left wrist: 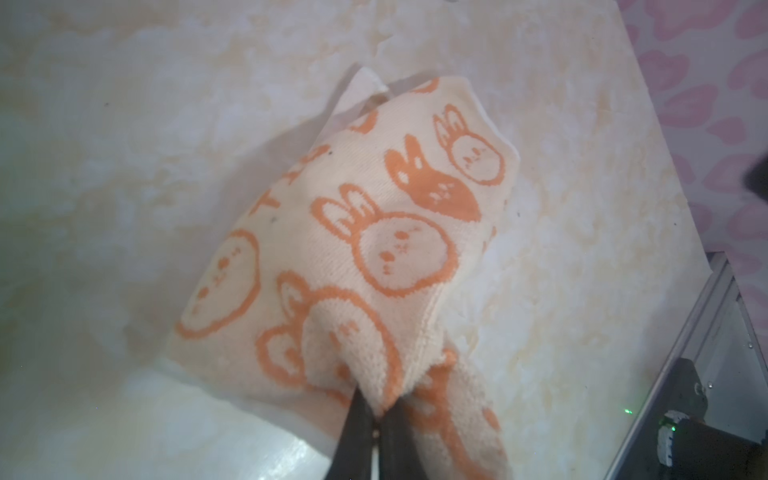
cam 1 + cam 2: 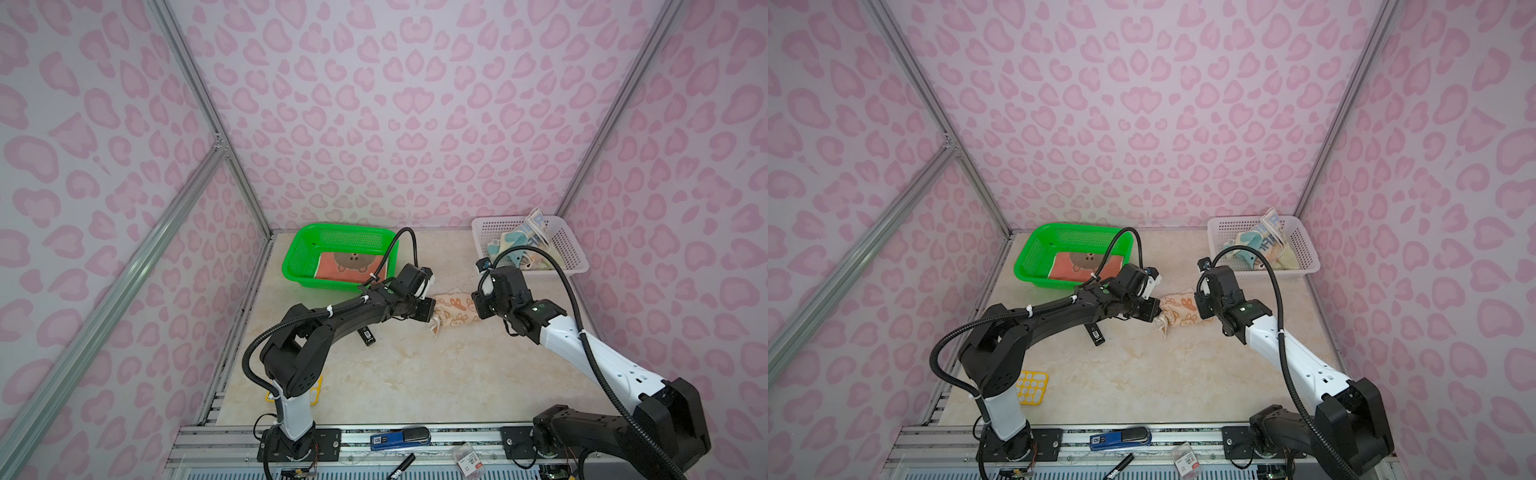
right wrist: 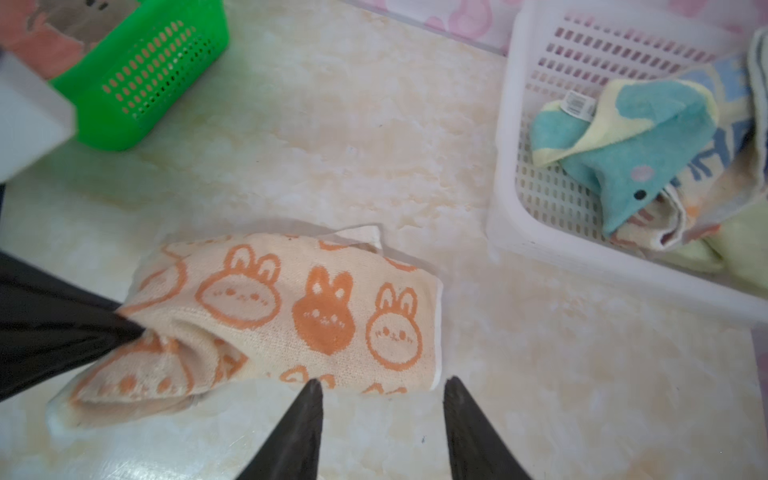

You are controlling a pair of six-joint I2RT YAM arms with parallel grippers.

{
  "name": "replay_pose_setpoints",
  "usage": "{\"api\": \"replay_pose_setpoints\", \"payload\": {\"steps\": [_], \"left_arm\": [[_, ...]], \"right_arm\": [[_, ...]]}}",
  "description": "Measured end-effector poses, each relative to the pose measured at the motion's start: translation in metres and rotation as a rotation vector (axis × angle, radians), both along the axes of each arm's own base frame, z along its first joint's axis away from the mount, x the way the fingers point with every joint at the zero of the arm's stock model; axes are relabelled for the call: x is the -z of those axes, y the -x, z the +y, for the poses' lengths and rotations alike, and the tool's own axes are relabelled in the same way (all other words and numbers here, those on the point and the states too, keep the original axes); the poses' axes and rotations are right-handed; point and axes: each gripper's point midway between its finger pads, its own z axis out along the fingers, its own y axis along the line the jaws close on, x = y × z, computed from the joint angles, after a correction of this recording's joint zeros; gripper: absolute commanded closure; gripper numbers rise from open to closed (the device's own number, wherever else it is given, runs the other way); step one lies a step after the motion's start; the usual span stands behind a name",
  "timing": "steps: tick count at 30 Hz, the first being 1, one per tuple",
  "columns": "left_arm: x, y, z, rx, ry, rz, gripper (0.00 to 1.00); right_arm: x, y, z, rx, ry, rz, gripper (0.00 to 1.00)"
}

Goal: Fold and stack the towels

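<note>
Left tool was clamped tight on a bunched corner of the rabbit towel, jaws pinched together w/ cloth squeezed up btw them. The gripped corner looked raised a bit off the surface. The rest of the cloth sagged down & lay on the marble-look top. Towel was beige w/ orange rabbit faces and roughly folded over, w/ a white underside corner poking out at the end away from the grip. In both top views the rabbit towel sat mid-surface, btw the two arms.

Right tool had its jaws apart & held nothing. The tips were well above the towel, at the end opposite the left tool's grip. They touched neither cloth nor surface.

Green basket stood at back left, well apart from the rabbit towel. Inside it the rust-red towel lay flat, a brown animal face showing on top. White basket stood at back right w/ a crumpled heap inside. The light blue towel, cream-edged, lay on top of it. The lettered towel was draped up over the back rim.

Misc:
- A small black gadget lay on the surface under the left arm.
- A yellow holed tray lay near that arm's base.
- A blue-and-black item & a black marker lay on the front metal rail.
</note>
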Motion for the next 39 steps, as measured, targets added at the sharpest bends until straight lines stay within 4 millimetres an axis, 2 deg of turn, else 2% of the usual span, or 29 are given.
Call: {"api": "replay_pose_setpoints", "payload": {"steps": [8, 13, 17, 22, 29, 34, 39], "left_arm": [[0.031, -0.012, 0.018, -0.060, -0.034, 0.087, 0.97], [0.036, -0.013, 0.025, -0.077, -0.055, 0.099, 0.97], [0.033, -0.013, 0.025, -0.074, -0.053, 0.092, 0.97], [0.012, -0.014, 0.024, -0.067, -0.025, 0.055, 0.98], [-0.004, -0.015, 0.022, -0.055, -0.003, 0.026, 0.97], [-0.025, -0.019, 0.017, -0.048, 0.032, 0.001, 0.97], [-0.070, -0.025, 0.010, -0.058, 0.106, -0.061, 0.97]], "right_arm": [[0.024, 0.014, 0.044, -0.222, 0.027, 0.013, 0.53], [0.037, 0.009, 0.055, -0.188, -0.041, 0.075, 0.55], [0.059, 0.011, 0.061, -0.147, -0.086, 0.152, 0.54], [0.086, 0.009, 0.054, -0.041, -0.081, 0.236, 0.51], [0.103, 0.004, 0.046, 0.026, -0.038, 0.268, 0.49], [0.093, -0.006, 0.053, 0.025, -0.067, 0.235, 0.51], [0.076, 0.007, 0.063, -0.030, -0.158, 0.191, 0.54]]}}
